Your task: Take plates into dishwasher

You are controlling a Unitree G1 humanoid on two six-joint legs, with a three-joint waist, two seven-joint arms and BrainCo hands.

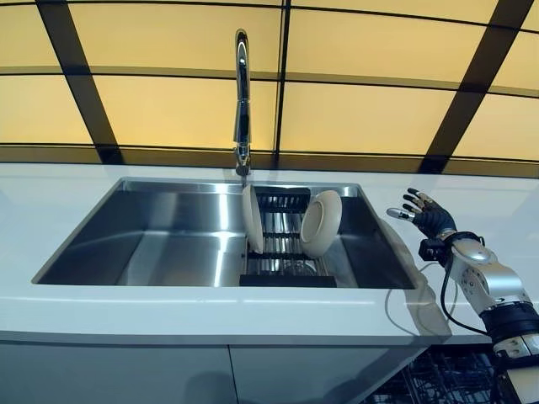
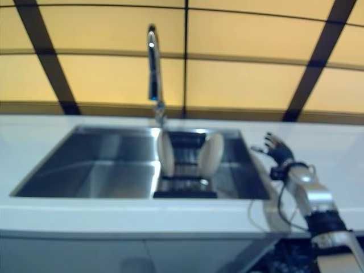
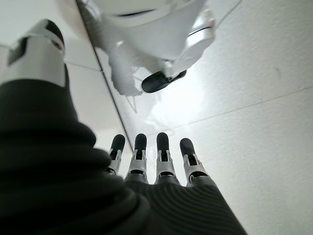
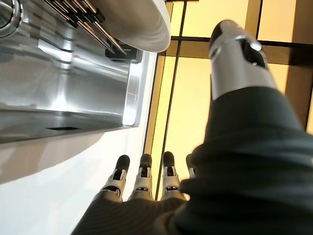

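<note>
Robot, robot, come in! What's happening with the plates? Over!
Right hand open over counter, holding nothing. Left hand open, hanging low. Two plates upright in sink rack. Nothing blocking.

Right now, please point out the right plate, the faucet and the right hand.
right plate (image 1: 321, 223), left eye view, middle of its face
faucet (image 1: 242, 93), left eye view, upright spout
right hand (image 1: 429, 219), left eye view, palm

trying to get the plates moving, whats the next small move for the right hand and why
Probably reach the right hand left, over the sink rim, toward the nearer plate. The hand is open and empty above the counter, and both plates stand on edge in the rack.
</note>
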